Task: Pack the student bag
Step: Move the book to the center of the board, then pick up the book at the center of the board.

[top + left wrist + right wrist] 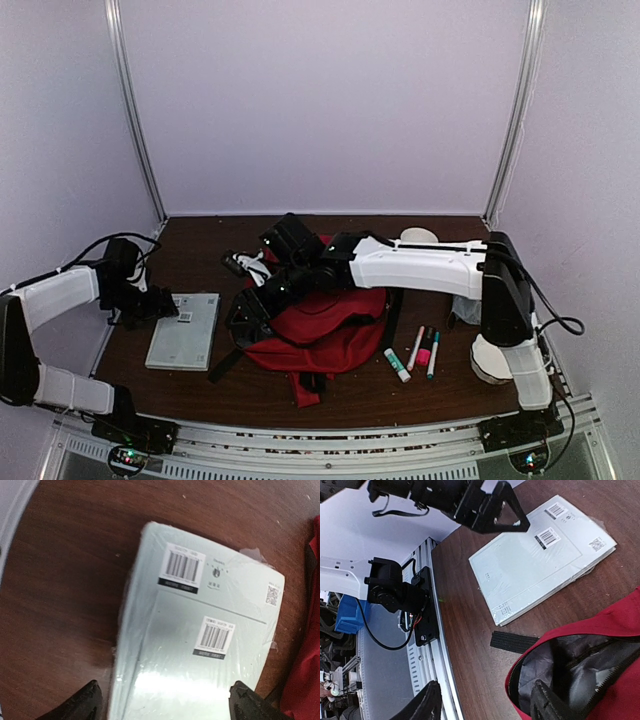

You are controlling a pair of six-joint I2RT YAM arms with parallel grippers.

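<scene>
The brown table (200, 250) carries the student bag (325, 335) at its centre, slumped, its mouth facing nine o'clock and showing grey lining. At nine o'clock of the bag, just beside it, lies a shrink-wrapped pack of pale notebooks (185, 332). The right gripper (485, 700) is part open across the bag's zip rim, one finger over the lining, gripping nothing. The left gripper (170, 702) hangs over the pack, released, one finger over it, the other off its left edge. Markers (425, 352) lie at three o'clock of the bag.

The likely trouble is the pack. It is wider than the open jaws and its wrap looks slick, so it could slip or tilt. With the rim unheld, the soft mouth may sag and catch a corner.
</scene>
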